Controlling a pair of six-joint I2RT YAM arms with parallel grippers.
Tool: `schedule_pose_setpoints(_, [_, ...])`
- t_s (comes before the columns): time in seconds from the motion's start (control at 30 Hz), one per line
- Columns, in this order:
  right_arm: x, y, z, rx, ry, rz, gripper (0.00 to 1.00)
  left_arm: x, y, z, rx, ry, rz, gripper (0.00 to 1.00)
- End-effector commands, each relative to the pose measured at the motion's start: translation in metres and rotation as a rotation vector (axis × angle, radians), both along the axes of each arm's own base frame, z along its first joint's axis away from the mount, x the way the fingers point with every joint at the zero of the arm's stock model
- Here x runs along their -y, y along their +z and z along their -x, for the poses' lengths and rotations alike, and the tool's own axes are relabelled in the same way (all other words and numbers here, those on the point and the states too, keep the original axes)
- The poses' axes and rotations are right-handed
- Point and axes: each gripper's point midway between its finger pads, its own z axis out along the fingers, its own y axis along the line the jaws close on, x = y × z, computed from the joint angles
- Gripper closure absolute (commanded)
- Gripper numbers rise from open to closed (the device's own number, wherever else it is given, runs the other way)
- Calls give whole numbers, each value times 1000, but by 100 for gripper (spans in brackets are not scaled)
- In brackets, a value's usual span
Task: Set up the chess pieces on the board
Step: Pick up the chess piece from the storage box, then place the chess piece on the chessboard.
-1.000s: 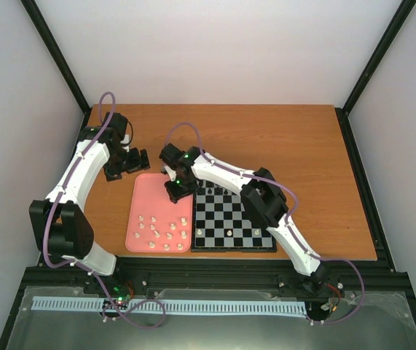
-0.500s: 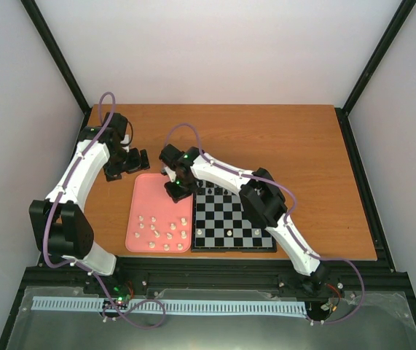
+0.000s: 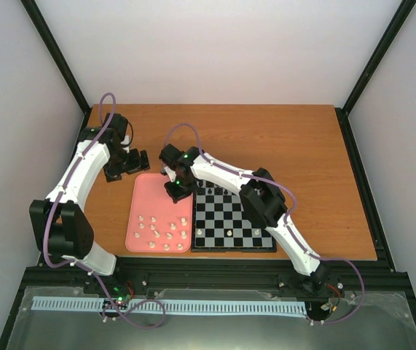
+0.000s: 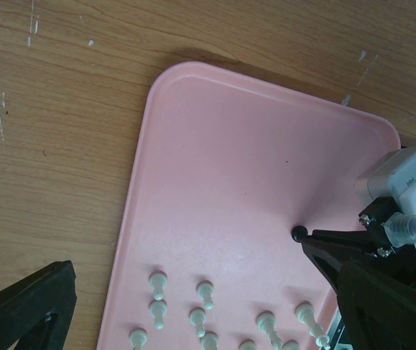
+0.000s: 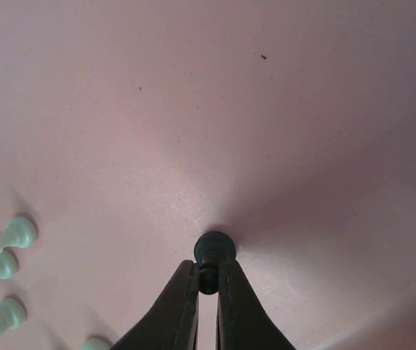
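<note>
a: step in hand, as judged: picking a small black round-headed chess piece (image 5: 215, 248) off the plain pink rectangular plastic tray (image 5: 193, 109). the right gripper (image 5: 208, 283) is nearly closed, its tips pinching the piece at the neck just under the head. the piece is in the tray's far right part, apart from the cream-white chess pieces (image 5: 7, 240) in the near half.

b: doing it well: the hold is narrow and only at the tips, so lift straight up and slowly before swinging right to the black-and-white chequered chessboard (image 3: 229, 216). a tilted piece would likely topple when set on its square. whether its base has left the tray cannot be told.

a: view notes. the right wrist view gives the pinch itself and nothing of the board. the left wrist view gives it from the side, the base poking out past the tips, close to the tray floor. the overhead view hides the piece under the arm but shows the board just right of the tray on the brown wooden table (image 3: 302, 146), with a few pieces on it.

b: the left gripper (image 3: 126, 166) hangs over the table beyond the tray's far left corner, spread open and empty.
</note>
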Motion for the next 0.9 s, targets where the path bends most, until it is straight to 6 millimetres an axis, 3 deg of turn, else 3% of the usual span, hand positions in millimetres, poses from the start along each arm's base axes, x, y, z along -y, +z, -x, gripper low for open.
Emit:
schedule_pose_setpoints(0.0, [0,5,-1,30,5,18,97,-3,2,0,7,5,-5,0])
schedule_pose_setpoints(0.13, [5,34,-11,88,-18,0,97,-4,3,0,9,4,-7,0])
schedule_pose_setpoints(0.27, [16,76,-22,137,-63,-44,97,-4,3,0,10,7,-6,0])
schedule_pose_setpoints(0.37, [37,101,-32,168,-114,-47,97,-3,2,0,11,4,-5,0])
schedule_pose_setpoints(0.5, [81,125,-46,194,-207,-37,97,-2,2,0,13,1,4,0])
schedule_pose_setpoints(0.6, [128,128,-50,203,-277,13,97,-1,3,0,16,-3,6,0])
schedule_pose_setpoints(0.73, [195,111,-53,169,-381,86,97,-1,4,-2,20,-4,10,0])
schedule_pose_setpoints(0.87, [236,96,-44,136,-435,135,97,0,3,-4,16,-8,11,0])
